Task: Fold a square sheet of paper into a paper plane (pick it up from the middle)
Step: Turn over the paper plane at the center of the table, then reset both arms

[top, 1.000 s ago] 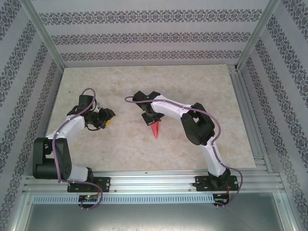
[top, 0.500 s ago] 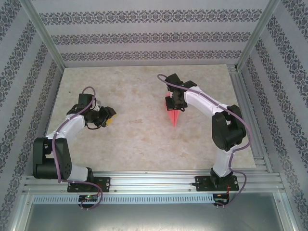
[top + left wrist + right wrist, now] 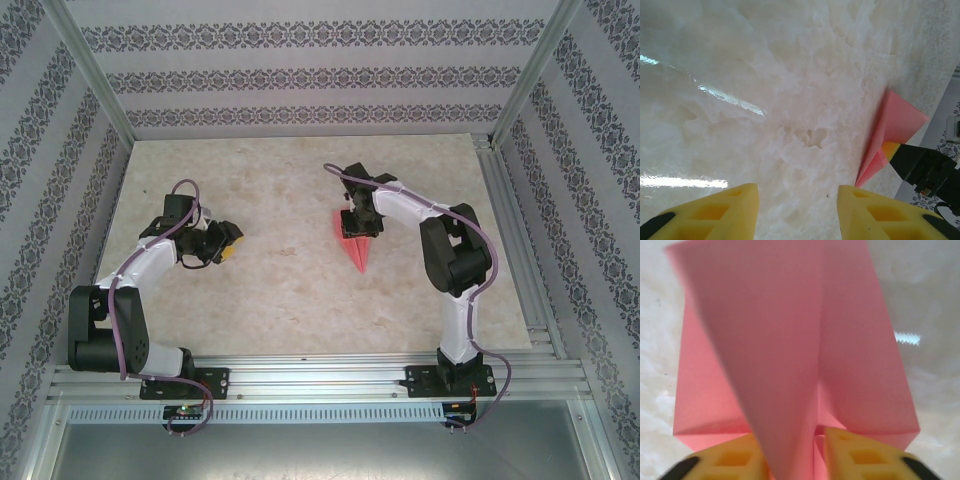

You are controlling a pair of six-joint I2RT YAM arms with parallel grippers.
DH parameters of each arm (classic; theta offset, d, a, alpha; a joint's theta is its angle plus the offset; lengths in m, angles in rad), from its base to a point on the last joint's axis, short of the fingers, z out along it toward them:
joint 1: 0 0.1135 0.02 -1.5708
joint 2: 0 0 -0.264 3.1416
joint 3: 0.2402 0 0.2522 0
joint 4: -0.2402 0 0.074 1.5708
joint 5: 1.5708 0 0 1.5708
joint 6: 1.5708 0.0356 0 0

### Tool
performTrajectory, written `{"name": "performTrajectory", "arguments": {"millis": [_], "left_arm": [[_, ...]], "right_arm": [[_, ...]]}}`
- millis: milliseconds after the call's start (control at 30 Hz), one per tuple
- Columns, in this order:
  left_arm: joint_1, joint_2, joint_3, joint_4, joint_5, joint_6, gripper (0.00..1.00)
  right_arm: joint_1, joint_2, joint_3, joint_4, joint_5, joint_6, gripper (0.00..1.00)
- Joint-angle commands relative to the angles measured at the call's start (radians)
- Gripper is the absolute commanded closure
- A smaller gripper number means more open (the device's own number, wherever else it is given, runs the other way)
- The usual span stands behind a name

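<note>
From above, the paper plane [image 3: 357, 252] lies right of the middle of the counter [image 3: 270, 300], its point aimed at the near edge and its broad tail partly covered by the right pincer [image 3: 359, 228], which comes down on it from the far side. The right wrist camera gives what that view cannot. The plane [image 3: 790, 340] has a raised middle fold that stands between the two yellow fingers [image 3: 730, 460]. These are parted only narrowly, and a thin slit shows between the fold and the right-hand finger. The flat wings spread to either side and hide most of the pale marbled surface. The left pincer [image 3: 227, 243] hangs over the left half of the counter, well apart from the plane, turned towards it. In its own camera its yellow fingers [image 3: 735, 210] stand moderately wide with bare counter between them, gripping nothing. That view also catches the plane [image 3: 897, 122] side-on, with one pink wing lifted off the surface, and a black, yellow-tipped finger of the right pincer [image 3: 920, 162] at its tail. Patterned walls [image 3: 300, 80] close in the counter on three sides.
</note>
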Motion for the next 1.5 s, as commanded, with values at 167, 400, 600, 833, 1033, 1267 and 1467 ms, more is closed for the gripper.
{"name": "performTrajectory", "arguments": {"millis": [167, 400, 600, 833, 1033, 1267, 1467], "left_arm": [[-0.029, -0.086, 0.045, 0.012, -0.058, 0.056, 0.48], [-0.03, -0.294, 0.008, 0.027, -0.476, 0.264, 0.01], [-0.029, -0.395, -0.185, 0.336, -0.812, 0.553, 0.0], [-0.031, -0.187, -0.336, 0.763, -0.762, 0.738, 0.0], [-0.032, 0.031, -0.325, 1.03, -0.643, 0.837, 0.0], [-0.023, 0.165, -0.423, 1.33, -0.61, 0.84, 0.0], [-0.042, 0.147, -0.415, 1.274, -0.665, 0.844, 0.0]], "right_arm": [[-0.024, -0.292, -0.009, -0.012, 0.093, -0.023, 0.09], [-0.131, -0.757, -0.363, 0.267, 0.398, -0.076, 0.02], [-0.308, -1.067, -0.938, 0.839, 0.53, -0.176, 0.02], [-0.432, -0.863, -1.115, 1.168, 0.432, -0.247, 0.02], [-0.452, -0.688, -1.14, 1.613, 0.309, -0.287, 0.02], [-0.454, -0.53, -1.179, 1.806, 0.255, -0.292, 0.02], [-0.445, -0.505, -1.18, 1.856, 0.3, -0.289, 0.02]]}}
